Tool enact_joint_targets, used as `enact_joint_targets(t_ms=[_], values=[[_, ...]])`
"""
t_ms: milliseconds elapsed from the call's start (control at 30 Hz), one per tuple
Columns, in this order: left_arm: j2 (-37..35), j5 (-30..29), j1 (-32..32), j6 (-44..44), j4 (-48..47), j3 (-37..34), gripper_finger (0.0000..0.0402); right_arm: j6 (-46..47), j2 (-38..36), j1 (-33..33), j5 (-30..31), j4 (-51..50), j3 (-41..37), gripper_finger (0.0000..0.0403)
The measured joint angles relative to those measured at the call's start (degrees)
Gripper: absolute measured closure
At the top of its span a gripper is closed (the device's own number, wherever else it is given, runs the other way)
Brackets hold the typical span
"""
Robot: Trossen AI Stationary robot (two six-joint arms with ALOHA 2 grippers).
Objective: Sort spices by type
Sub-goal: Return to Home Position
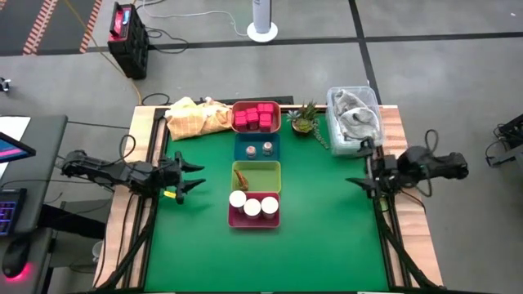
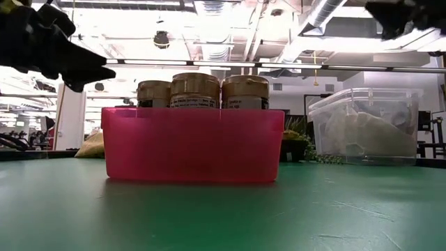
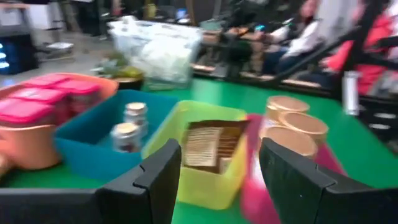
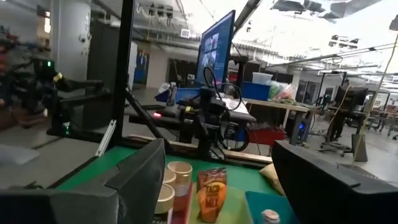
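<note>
The spices sit in four trays in a row down the table's middle. Several magenta packs (image 1: 257, 116) fill an orange tray (image 1: 279, 127) at the far end. Two grey-topped shakers (image 1: 258, 149) stand in a teal tray (image 1: 240, 152). A brown-orange packet (image 1: 242, 177) lies in a yellow-green tray (image 1: 270, 173). Three tan-lidded jars (image 1: 253, 204) stand in a magenta tray (image 1: 254, 220), nearest. My left gripper (image 1: 196, 177) hovers open to the left of the trays, and my right gripper (image 1: 358, 167) hovers open to their right. Both hang above the table.
A crumpled yellow cloth (image 1: 198, 117) lies at the far left of the mat. A small green plant (image 1: 304, 118) and a clear plastic bin (image 1: 354, 118) stand at the far right. People sit beyond the table in the left wrist view (image 3: 298, 37). Bare green mat (image 1: 261, 261) lies near.
</note>
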Motion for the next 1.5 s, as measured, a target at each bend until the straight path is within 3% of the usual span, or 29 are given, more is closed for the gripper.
enact_joint_targets(t_ms=[200, 667, 900, 1100, 1300, 1500], values=[[-1.08, 0.98, 0.00, -0.76, 2.18, -1.32, 0.0196, 1.51, -0.11, -0.01, 0.16, 10.08, -7.62, 0.0081], [-1.31, 0.31, 0.02, 3.14, 1.29, -0.45, 0.0196, 4.06, -0.10, 0.01, 0.14, 7.60, -8.73, 0.0081], [-1.22, -1.49, 0.04, 5.36, 2.77, -0.49, 0.0196, 4.64, 0.17, -0.02, 0.13, 11.25, -12.48, 0.0081], [-1.22, -2.54, 0.04, 5.90, 2.92, -0.49, 0.0196, -0.82, 0.07, -0.01, 0.14, 10.32, -12.50, 0.0081], [-1.22, -2.58, 0.04, 14.39, -1.41, -0.22, 0.0196, -3.48, 0.07, -0.01, 0.11, 3.26, -12.51, 0.0081], [-1.20, -2.56, 0.04, 22.49, -3.62, -0.10, 0.0196, -5.93, 0.58, 0.05, 0.01, 2.80, -12.53, 0.0081]])
